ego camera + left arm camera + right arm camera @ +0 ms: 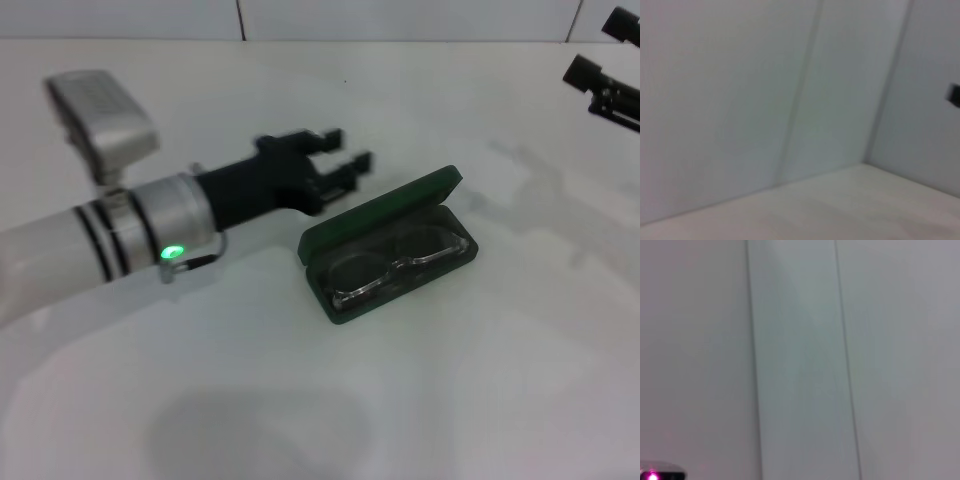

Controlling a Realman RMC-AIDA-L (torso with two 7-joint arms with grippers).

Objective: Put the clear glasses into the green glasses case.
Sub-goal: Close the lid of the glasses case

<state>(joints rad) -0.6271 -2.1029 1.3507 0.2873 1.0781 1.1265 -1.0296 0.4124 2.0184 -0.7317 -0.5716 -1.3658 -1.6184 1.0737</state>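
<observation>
Clear glasses (395,262) lie inside the open green glasses case (388,247), just beyond the left gripper (347,163), whose empty fingers are spread, apparently released; right gripper (600,75) parked far off, open.

White table (420,400) filling nearly the whole head view, matte and unmarked, meeting a white wall (400,18) along the top edge of the frame. Wall built of flat panels; dark vertical seams (241,18) at upper centre-left and upper right. Soft, diffuse lighting: faint grey shadows lie on the table at lower centre and in the upper right. Left wrist view: pale panelled wall (730,90) with two vertical seams, joining a light table surface (850,210) across the lower frame. Right wrist view: the same pale panels (795,360), two near-vertical seams running top to bottom.
</observation>
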